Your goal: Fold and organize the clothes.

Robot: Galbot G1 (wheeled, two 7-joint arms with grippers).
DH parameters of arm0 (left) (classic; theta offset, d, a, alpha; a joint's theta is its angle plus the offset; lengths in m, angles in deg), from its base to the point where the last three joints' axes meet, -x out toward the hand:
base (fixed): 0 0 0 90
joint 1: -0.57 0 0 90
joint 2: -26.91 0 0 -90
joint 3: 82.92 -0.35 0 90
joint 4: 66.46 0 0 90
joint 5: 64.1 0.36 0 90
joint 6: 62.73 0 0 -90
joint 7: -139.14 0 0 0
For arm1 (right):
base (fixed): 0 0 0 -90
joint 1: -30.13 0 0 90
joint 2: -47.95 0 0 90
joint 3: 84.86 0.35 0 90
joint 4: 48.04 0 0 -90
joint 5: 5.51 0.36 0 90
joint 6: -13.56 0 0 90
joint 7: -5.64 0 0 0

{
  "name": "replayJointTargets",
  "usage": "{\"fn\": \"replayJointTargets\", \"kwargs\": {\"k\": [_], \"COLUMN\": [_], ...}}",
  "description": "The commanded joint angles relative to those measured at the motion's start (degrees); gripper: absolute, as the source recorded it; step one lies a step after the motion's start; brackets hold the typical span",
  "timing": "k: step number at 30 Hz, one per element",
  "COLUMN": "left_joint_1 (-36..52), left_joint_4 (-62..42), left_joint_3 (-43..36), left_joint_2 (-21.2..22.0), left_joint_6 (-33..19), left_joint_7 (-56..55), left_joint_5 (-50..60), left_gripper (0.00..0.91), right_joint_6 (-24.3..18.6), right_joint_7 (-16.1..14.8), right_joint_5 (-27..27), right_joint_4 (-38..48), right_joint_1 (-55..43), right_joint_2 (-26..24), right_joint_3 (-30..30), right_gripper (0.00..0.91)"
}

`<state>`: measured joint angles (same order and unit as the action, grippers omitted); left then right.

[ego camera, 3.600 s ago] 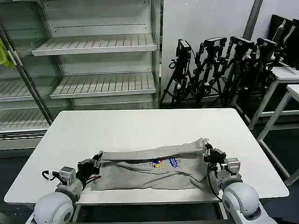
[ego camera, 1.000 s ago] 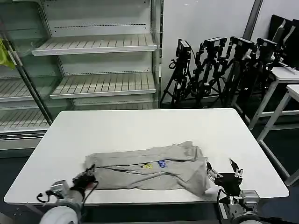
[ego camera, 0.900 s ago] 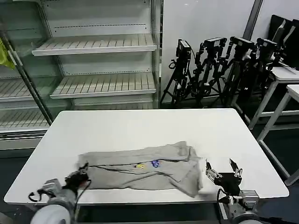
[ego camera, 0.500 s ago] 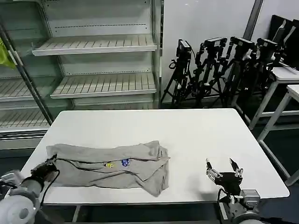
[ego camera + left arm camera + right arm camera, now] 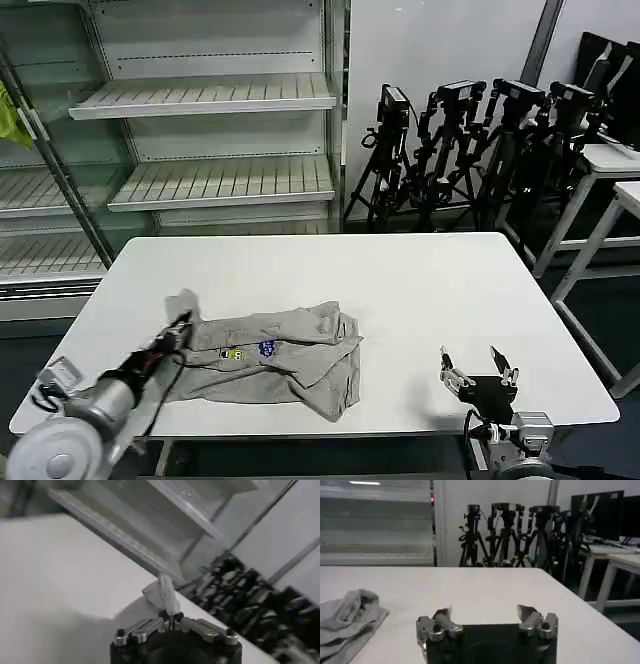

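The grey shirt (image 5: 270, 358) lies bunched up on the white table (image 5: 420, 290), on the robot's left side near the front edge. It is not flat, and one corner hangs over the rest in a messy lump.

The left claw (image 5: 178, 328) is pinched tight on the left end of the shirt and holds that bit up off the table. In the left wrist view, a small tuft of cloth (image 5: 164, 593) sticks up from between the closed fingers (image 5: 170, 619). That is only a little pinch of cloth. If the arm pulls hard or fast, I think the cloth could slip out and drop. And because only one end is held, a pull could drag the whole shirt along and bunch it more, or pull it toward the table edge, when it should fold neatly.

The left arm reaches forward over the front left corner of the table, low and slanted toward the shirt.

The right claw (image 5: 478, 374) waits near the front right edge, well apart from the shirt. Its fingers are spread wide and hold nothing.
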<state>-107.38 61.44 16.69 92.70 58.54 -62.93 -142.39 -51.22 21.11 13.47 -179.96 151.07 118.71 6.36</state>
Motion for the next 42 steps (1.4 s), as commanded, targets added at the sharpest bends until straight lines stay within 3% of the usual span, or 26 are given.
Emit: {"fn": "replayJointTargets", "kwargs": {"k": [1,9,19,21,31,42], "left_joint_1": [8.15,11.06,12.74,13.12,13.46,6.85], "left_joint_4": [0.5,-5.93,-11.76,-12.51,-11.56,-1.16], "left_joint_3": [-15.72,-24.77,-29.27,-29.4,-26.35,-13.33], "left_joint_2": [9.21,11.57,12.49,12.75,12.47,5.59], "left_joint_6": [-0.57,-0.45,-1.47,-1.41,-3.79,-0.8], "left_joint_7": [-1.19,-1.03,-1.68,-1.87,-1.94,-0.22], "left_joint_5": [-5.25,2.48,7.78,8.05,8.7,12.34], "left_gripper": [0.04,0.05,0.05,0.907,0.907,0.907], "right_joint_6": [-0.05,-0.12,-0.19,-0.18,-0.15,-0.2], "right_joint_7": [-0.02,-0.04,-0.02,0.0,0.0,-0.11], "right_joint_5": [-0.32,0.16,0.58,0.59,0.33,0.21], "right_joint_4": [0.24,0.24,0.83,0.87,1.3,1.35], "right_joint_1": [0.11,0.36,-0.1,-0.26,-1.06,-1.62], "right_joint_2": [0.54,0.42,0.47,0.53,1.05,1.07], "right_joint_3": [-0.08,1.17,1.43,1.29,0.2,-0.79], "right_gripper": [0.907,0.907,0.907,0.907,0.907,0.907]}}
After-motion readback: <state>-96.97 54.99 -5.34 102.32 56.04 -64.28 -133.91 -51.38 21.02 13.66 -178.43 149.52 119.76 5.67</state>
